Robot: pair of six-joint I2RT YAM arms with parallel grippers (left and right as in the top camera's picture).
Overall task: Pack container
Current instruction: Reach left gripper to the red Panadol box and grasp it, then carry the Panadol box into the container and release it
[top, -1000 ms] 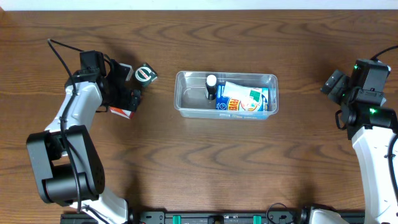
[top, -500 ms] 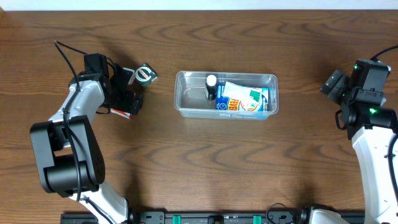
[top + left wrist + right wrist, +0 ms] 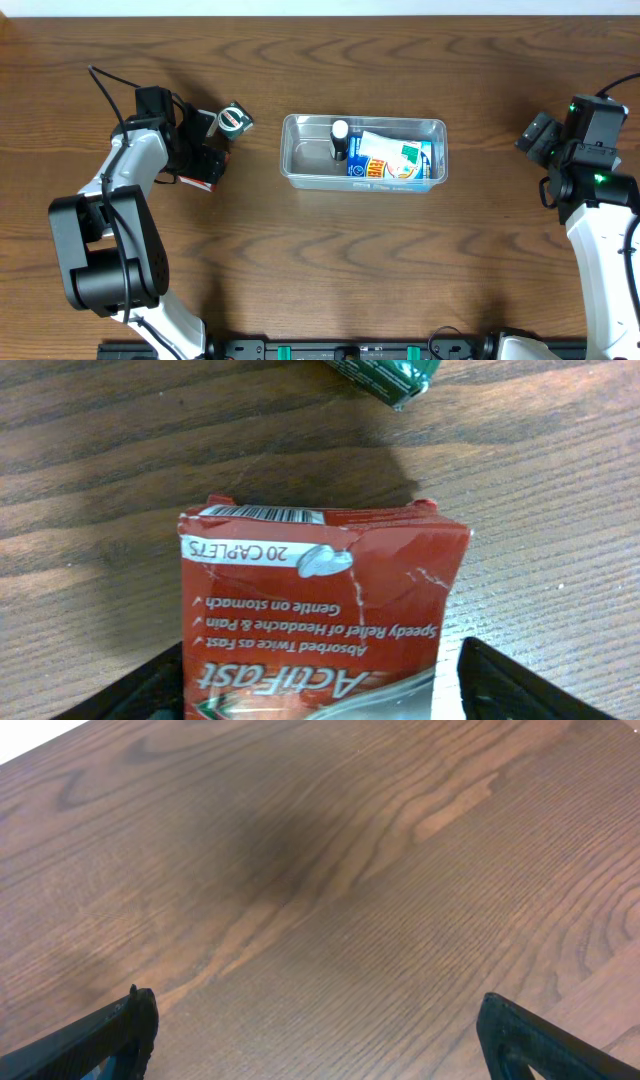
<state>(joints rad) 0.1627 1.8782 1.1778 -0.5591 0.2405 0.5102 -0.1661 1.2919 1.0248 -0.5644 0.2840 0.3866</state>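
Observation:
The container (image 3: 290,152), a grey rectangular tub, stands mid-table holding a black bottle with a white cap (image 3: 339,138) and a blue, white and green packet (image 3: 392,158). Left of it a red ActiFast caplet box (image 3: 197,181) lies flat on the wood. My left gripper (image 3: 207,163) is down over it. In the left wrist view the box (image 3: 320,600) fills the space between the fingers of that gripper (image 3: 320,685); the left finger is against its edge and a narrow gap shows at the right finger. My right gripper (image 3: 535,135) hangs wide open at the far right over bare wood (image 3: 320,1030).
A small green packet (image 3: 233,119) lies just beyond the red box, between my left gripper and the tub; its corner shows at the top of the left wrist view (image 3: 385,375). The table's far edge runs along the top of the overhead view.
My left arm's wrist has swung a little to the right and back while its gripper stayed over the red box. The right arm has not moved.

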